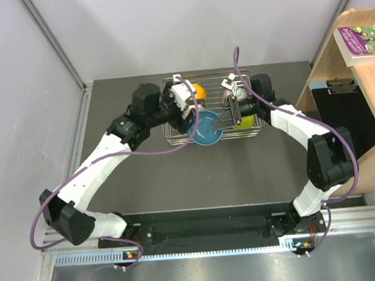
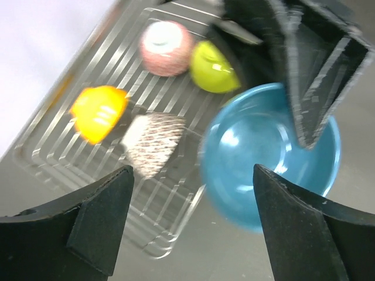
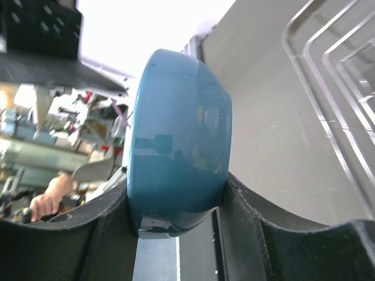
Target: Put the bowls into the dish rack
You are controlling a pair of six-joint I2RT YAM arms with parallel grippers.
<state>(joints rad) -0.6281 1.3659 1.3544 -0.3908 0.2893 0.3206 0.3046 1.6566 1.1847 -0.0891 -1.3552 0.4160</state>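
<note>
The silver wire dish rack (image 1: pixel 174 136) stands at the far middle of the table. My right gripper (image 1: pixel 228 117) is shut on the rim of the blue bowl (image 1: pixel 206 129), which hangs tilted over the rack's front edge. In the right wrist view the blue bowl (image 3: pixel 179 146) is pinched between the fingers of that gripper (image 3: pixel 176 199). My left gripper (image 2: pixel 192 175) is open and empty above the rack's left part (image 1: pixel 187 115). In the rack (image 2: pixel 70 152) lie the orange bowl (image 2: pixel 98 113), the mosaic bowl (image 2: pixel 153 142), the pinkish bowl (image 2: pixel 166 48) and the lime green bowl (image 2: pixel 214 68), beside the blue bowl (image 2: pixel 269 155).
A wooden shelf unit (image 1: pixel 359 103) stands at the right with a book (image 1: pixel 364 41) on top and a clipboard (image 1: pixel 334 86) against it. Rails run along the left and front. Rack wires (image 3: pixel 328 88) show beside the held bowl.
</note>
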